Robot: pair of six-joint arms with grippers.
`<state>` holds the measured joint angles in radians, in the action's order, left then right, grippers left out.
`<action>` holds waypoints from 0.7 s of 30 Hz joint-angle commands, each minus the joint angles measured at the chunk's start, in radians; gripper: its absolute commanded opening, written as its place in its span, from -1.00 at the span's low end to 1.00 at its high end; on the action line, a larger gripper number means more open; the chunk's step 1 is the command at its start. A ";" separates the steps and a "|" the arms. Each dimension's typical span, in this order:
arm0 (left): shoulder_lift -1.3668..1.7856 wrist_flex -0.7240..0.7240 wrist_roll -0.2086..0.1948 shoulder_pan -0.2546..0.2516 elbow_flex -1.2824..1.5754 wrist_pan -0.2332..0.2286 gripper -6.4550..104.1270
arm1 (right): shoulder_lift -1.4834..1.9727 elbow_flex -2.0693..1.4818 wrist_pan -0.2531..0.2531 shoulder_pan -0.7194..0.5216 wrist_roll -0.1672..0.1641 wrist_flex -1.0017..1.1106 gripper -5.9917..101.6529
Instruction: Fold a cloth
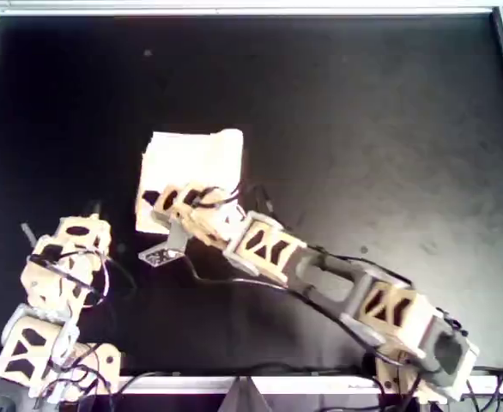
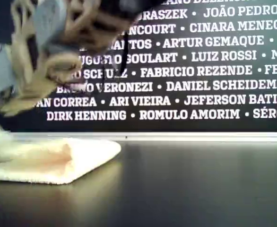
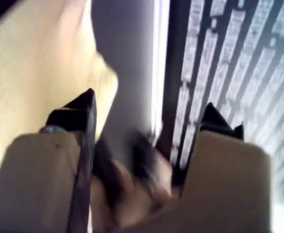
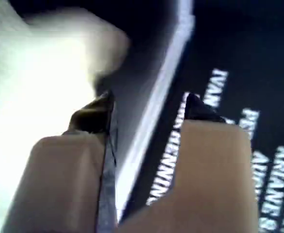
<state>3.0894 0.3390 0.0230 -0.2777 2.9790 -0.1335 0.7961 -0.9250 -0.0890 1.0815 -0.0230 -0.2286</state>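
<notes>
1. The cloth (image 1: 191, 163) lies flat on the black tabletop (image 1: 363, 129). In the overhead view it is a small pale rectangle at about 10 o'clock from the middle of the tabletop.
2. In the exterior view the cloth (image 2: 53, 161) sits low at about 8 o'clock, pale yellow, thick and layered-looking, with a corner pointing to 3 o'clock.
3. In the overhead view one arm (image 1: 320, 275) reaches in from 5 o'clock. Its end hangs over the cloth's edge on the 6 o'clock side.
4. A second arm (image 1: 63, 275) stands bunched up at 8 o'clock in the overhead view, apart from the cloth.
5. The wrist views do not settle which of these arms is left and which is right.
6. The left claw (image 3: 149, 104) is released. Its jaws are spread wide with nothing between them, and the cloth (image 3: 35, 73) shows beyond one fingertip.
7. The right claw (image 4: 148, 99) is likewise released and holds nothing, with the cloth (image 4: 40, 73) glaring white beside one fingertip.
8. A white rail (image 2: 200, 136) edges the far side of the tabletop in the exterior view. Behind it is a dark banner (image 2: 200, 71) printed with names.
</notes>
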 commanded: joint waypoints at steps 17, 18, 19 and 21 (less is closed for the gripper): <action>0.018 -0.012 0.002 0.002 -0.049 -0.009 0.52 | 0.916 -0.811 -0.006 -0.133 -0.072 -0.221 0.05; 0.018 -0.012 0.002 0.002 -0.051 -0.009 0.52 | 0.983 -0.871 -0.006 -0.163 -0.072 -0.230 -0.01; 0.018 -0.012 0.002 0.003 -0.052 -0.009 0.52 | 1.055 -0.933 -0.006 -0.201 -0.072 -0.230 -0.09; 0.018 -0.012 0.002 0.002 -0.061 -0.009 0.51 | 1.186 -1.031 -0.006 -0.304 -0.072 -0.229 -0.29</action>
<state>3.0894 0.3390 0.0230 -0.2777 2.9790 -0.1473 1.7242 -1.8699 -0.0890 0.8943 -0.0905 -0.4387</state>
